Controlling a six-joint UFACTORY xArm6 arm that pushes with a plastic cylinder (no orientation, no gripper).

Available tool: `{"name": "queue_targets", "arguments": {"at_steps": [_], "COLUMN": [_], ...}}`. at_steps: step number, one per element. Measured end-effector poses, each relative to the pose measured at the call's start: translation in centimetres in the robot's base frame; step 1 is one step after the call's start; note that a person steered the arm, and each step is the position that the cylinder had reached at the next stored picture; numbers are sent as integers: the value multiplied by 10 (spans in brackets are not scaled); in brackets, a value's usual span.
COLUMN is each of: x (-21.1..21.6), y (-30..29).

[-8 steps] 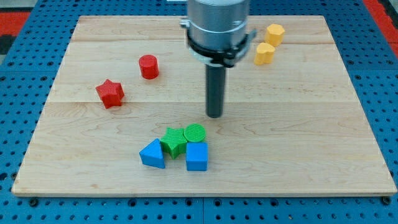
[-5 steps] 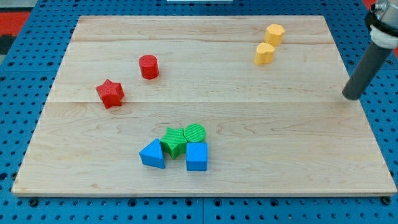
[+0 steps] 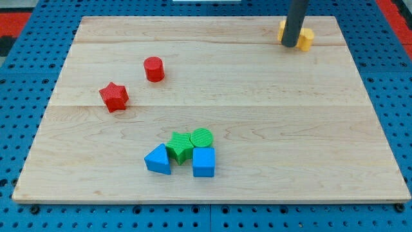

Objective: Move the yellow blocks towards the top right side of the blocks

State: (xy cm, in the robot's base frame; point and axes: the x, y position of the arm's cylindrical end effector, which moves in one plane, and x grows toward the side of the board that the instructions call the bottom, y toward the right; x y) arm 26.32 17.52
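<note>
We saw a pale wooden board (image 3: 270,129) carrying a red cylinder (image 3: 153,68) and red star (image 3: 114,96) at the view's left, two yellow blocks (image 3: 305,38) at the top right (partly hidden), and, clustered near the bottom, a green star (image 3: 179,147), green cylinder (image 3: 201,137), blue triangle (image 3: 158,160) and blue cube (image 3: 203,162).

The tip (image 3: 290,45) stands at the far right between two yellow blocks (image 3: 306,38), crowding that corner. Red cylinder (image 3: 153,68) and red star (image 3: 114,96) occupy the left; a green-and-blue cluster (image 3: 187,153) blocks the near middle.
</note>
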Motion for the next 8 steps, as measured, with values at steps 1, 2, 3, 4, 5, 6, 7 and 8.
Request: {"name": "queue_targets", "arguments": {"at_steps": [1, 2, 3, 4, 5, 6, 7, 8], "x": [70, 59, 16, 1, 88, 160, 202, 197], "y": [0, 59, 58, 25, 51, -60, -203, -338]}}
